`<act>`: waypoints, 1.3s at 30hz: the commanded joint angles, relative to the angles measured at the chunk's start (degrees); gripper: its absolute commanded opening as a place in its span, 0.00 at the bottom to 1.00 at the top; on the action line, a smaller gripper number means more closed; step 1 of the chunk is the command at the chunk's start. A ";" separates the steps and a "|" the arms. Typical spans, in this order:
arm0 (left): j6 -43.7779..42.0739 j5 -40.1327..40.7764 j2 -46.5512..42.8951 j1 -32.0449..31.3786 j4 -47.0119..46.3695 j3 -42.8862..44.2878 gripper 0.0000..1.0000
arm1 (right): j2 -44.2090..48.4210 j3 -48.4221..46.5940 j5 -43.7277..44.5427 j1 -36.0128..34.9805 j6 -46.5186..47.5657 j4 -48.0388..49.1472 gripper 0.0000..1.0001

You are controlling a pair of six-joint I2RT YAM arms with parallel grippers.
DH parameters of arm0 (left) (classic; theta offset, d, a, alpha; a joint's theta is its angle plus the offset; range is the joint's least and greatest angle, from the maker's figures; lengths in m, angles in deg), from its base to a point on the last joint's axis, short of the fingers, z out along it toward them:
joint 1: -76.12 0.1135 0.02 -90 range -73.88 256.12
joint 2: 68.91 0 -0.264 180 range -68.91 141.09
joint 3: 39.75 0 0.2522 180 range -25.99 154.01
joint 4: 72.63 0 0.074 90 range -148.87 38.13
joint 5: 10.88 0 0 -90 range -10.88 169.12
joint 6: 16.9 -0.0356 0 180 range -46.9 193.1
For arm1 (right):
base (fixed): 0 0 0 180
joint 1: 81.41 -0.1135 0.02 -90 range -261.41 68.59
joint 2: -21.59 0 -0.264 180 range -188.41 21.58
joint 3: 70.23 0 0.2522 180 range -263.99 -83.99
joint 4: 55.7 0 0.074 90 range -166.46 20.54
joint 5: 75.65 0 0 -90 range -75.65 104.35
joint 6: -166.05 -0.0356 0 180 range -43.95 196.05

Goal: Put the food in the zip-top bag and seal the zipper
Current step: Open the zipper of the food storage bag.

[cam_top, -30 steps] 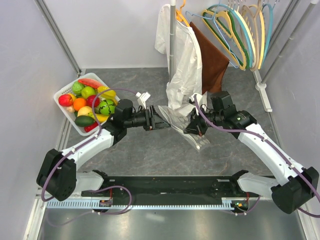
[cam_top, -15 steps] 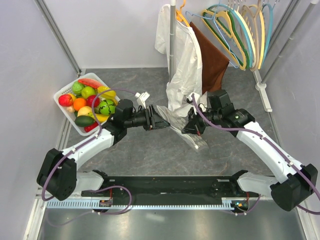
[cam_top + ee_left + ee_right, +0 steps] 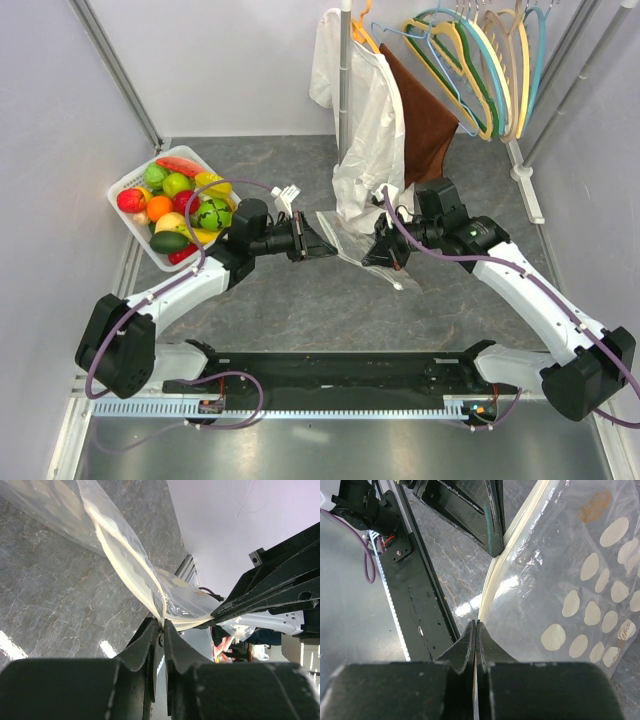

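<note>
Since the left gripper (image 3: 161,625) and right gripper (image 3: 475,625) are each pinched shut on the mouth edge of the zip-top bag (image 3: 560,580), which hangs between them mid-table, I'd draw them apart gently so the thin rim doesn't slip. The food (image 3: 175,205) sits in the basket (image 3: 125,180), well to the left. You can't make out a slider on the zipper (image 3: 130,562), nor whether each pinch holds one layer or both.

The top external camera looks steeply down from above and behind the 2 arm bases, far enough back to take in the whole table (image 3: 300,300). Each wrist camera sits close behind its own fingers, low over the table: the view from the left gripper (image 3: 161,625) faces the right arm, and the view from the right gripper (image 3: 476,625) faces back. All 3 share the zip-top bag (image 3: 348,238) between them.
</note>
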 commanded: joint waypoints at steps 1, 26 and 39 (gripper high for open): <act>0.77 1.50 0.23 -0.07 -1.09 -0.25 0.14 | 0.05 -2.41 -2.16 -0.43 1.00 0.87 0.00; -14.17 0.18 -6.72 -0.15 17.89 4.40 0.02 | 0.49 -5.48 11.13 -0.17 1.35 0.43 0.90; -11.63 -0.43 -4.08 -1.12 17.46 10.38 0.02 | -3.11 -7.07 1.88 -5.08 -7.53 6.76 0.98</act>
